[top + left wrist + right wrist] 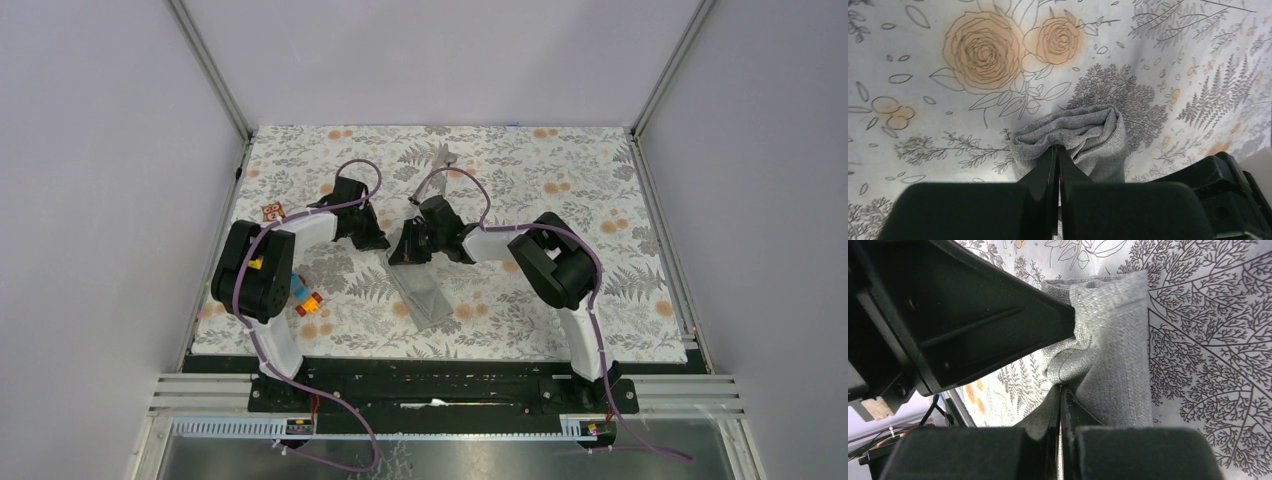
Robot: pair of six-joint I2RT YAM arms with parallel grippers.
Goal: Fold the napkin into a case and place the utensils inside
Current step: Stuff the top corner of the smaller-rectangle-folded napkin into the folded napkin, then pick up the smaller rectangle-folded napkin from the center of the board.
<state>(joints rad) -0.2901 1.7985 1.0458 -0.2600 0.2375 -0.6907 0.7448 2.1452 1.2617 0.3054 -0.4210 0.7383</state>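
The grey napkin (425, 295) lies folded into a narrow strip on the floral tablecloth, with its far end lifted and bunched between both grippers. My left gripper (386, 245) is shut on a fold at that end; the pinch shows in the left wrist view (1057, 147) on the napkin (1088, 130). My right gripper (417, 248) is shut on the same end from the other side, seen in the right wrist view (1060, 386) on the napkin (1120, 340). A silver utensil (445, 158) lies near the back; I cannot make out a second one.
Colourful toy blocks (306, 300) lie at the left, next to the left arm. A small patterned card (272, 211) lies further back left. The left gripper's black finger (998, 315) fills the upper left of the right wrist view. The tablecloth (600, 190) covers the table.
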